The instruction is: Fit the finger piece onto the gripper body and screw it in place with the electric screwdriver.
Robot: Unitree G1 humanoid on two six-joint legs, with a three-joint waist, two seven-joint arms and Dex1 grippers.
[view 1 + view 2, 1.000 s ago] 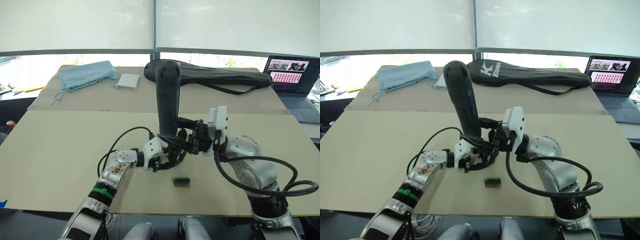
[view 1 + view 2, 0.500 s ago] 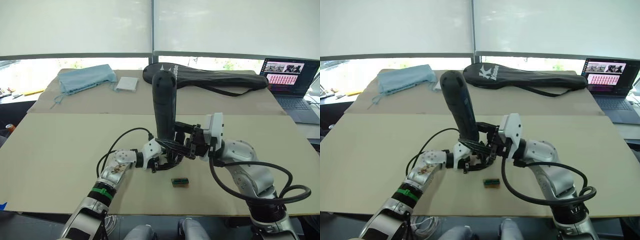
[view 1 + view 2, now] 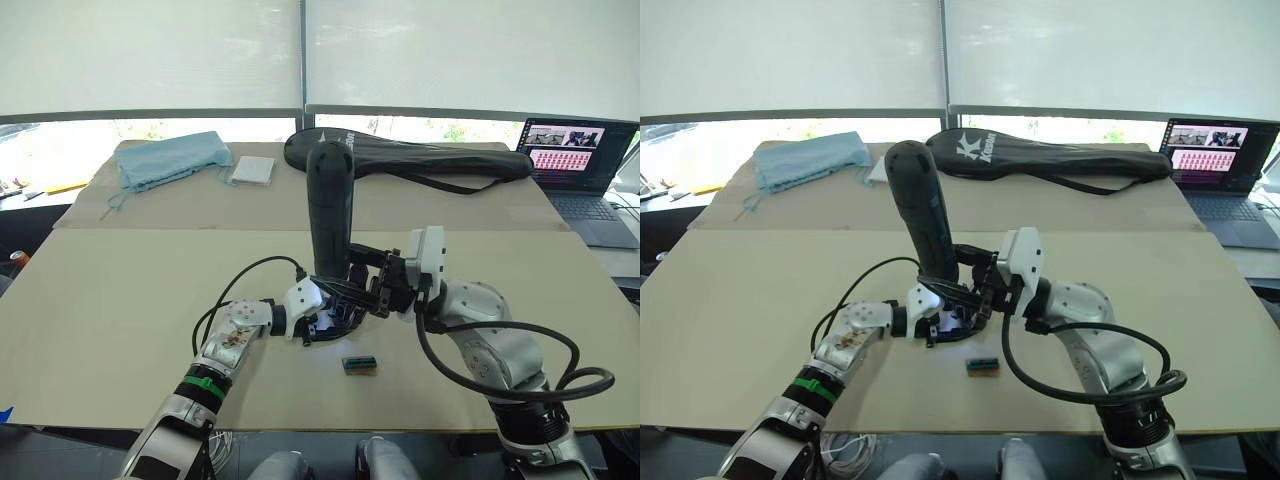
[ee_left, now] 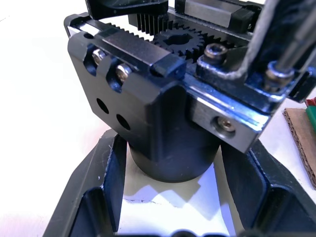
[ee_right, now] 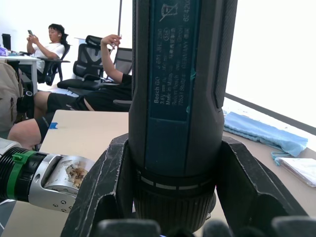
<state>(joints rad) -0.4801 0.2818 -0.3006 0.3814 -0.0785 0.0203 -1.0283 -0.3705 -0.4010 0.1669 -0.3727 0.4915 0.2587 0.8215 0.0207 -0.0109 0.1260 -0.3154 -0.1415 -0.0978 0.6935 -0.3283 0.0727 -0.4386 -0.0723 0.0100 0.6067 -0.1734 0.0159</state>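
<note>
My right hand (image 3: 372, 292) is clamped on the screwdriver (image 3: 330, 215), held upright, bit down over the body (image 4: 168, 123); my left hand (image 3: 318, 322) holds the body by its round base on the surface (image 3: 120, 300); I'd keep the driver square to the screw and press lightly, or the bit may cam out; the left wrist view shows gear, rack and screw heads that the head views lose; I can't make out the finger piece.
</note>
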